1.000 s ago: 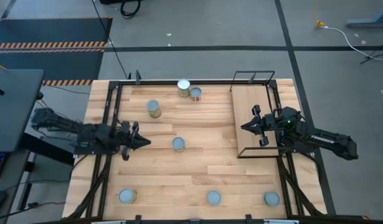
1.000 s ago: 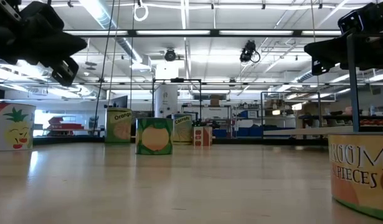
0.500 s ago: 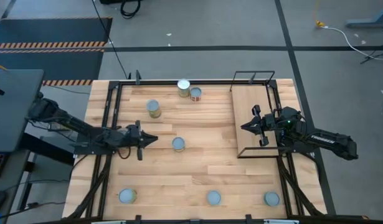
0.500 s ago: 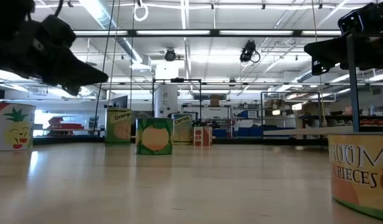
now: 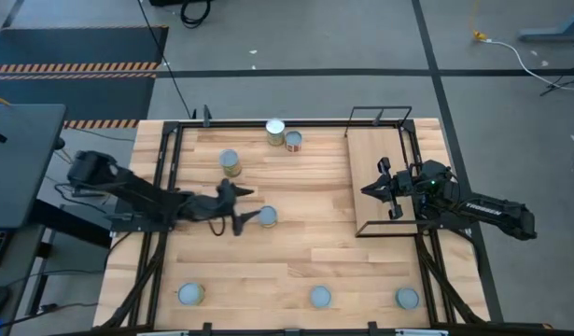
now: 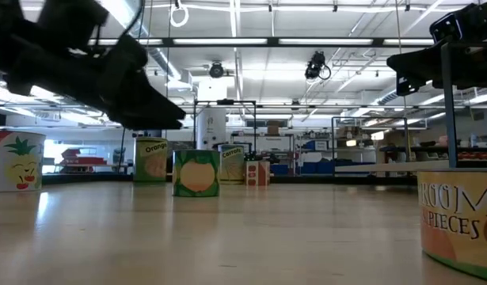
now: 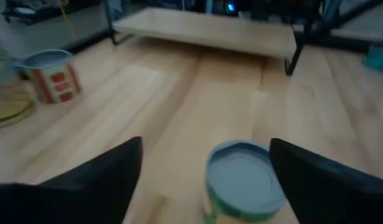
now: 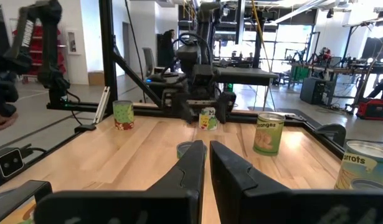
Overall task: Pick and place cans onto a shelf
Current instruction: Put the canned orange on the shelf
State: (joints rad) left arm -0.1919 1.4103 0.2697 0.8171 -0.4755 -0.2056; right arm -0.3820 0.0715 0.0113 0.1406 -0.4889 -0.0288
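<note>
Seven cans stand on their bases on the pale tabletop. One with a grey top (image 5: 267, 217) (image 7: 244, 186) is at the middle. My left gripper (image 5: 248, 207) (image 7: 207, 149) is open just left of it, both fingertips still short of the can, touching nothing. Other cans (image 5: 231, 162) (image 5: 275, 131) (image 5: 293, 141) are at the far side, and three (image 5: 190, 295) (image 5: 320, 297) (image 5: 407, 299) along the near edge. The shelf (image 5: 380, 159) (image 7: 210, 28) lies at the right. My right gripper (image 5: 369, 189) (image 8: 207, 163) hovers shut over it.
A black wire frame (image 5: 380, 112) rims the shelf and the table's sides. In the low view a mushroom-label can (image 6: 461, 222) stands close at the right and a pineapple-label can (image 6: 17, 161) at the left. Bare wood lies between the middle can and the shelf.
My left gripper has gone toward the table's right edge, up to the middle can, sinking a little and rolling. Its fingers, shut a second ago, have spread wide. The cans and my right arm have kept still.
</note>
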